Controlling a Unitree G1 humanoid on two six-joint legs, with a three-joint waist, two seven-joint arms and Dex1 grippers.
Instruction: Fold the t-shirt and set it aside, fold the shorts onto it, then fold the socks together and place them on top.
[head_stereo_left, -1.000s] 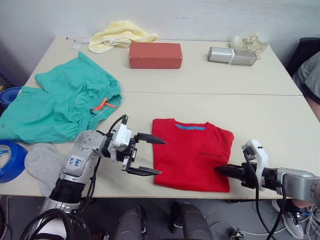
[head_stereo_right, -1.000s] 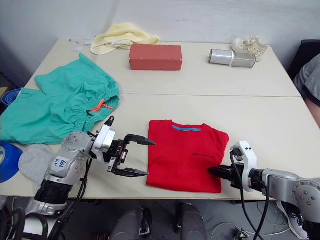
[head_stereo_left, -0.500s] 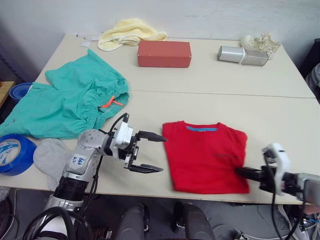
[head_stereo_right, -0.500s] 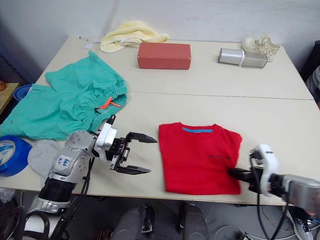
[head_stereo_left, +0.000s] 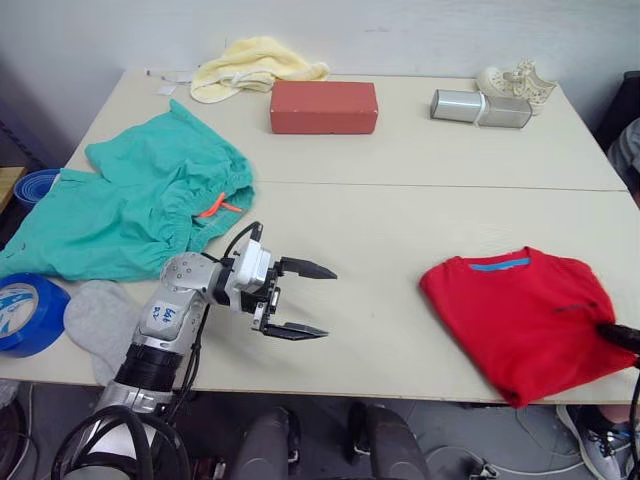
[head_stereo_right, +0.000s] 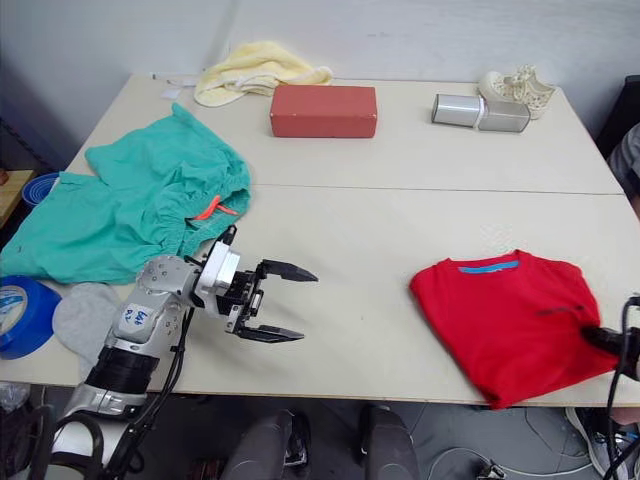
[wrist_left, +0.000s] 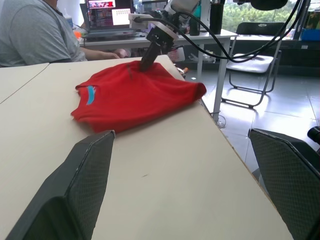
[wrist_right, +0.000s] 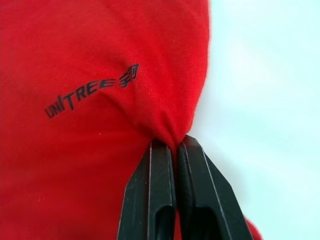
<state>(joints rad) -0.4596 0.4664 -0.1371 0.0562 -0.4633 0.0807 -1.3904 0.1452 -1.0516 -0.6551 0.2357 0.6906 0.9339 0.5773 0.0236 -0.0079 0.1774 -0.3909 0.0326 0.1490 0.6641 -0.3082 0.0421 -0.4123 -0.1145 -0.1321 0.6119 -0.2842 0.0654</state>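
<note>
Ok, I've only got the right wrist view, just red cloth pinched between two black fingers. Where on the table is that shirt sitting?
Observer: The t-shirt lies folded at the table's front right corner, with the right gripper shut on its right edge.
Operator: And the other arm?
Observer: The left gripper hovers open over bare table, well to the left of the shirt, holding nothing.
Operator: What about the shorts?
Observer: The shorts are spread unfolded on the left side, partly hanging off the edge.
Operator: And the socks?
Observer: The socks lie at the front left edge, beside a blue tape roll.
</note>
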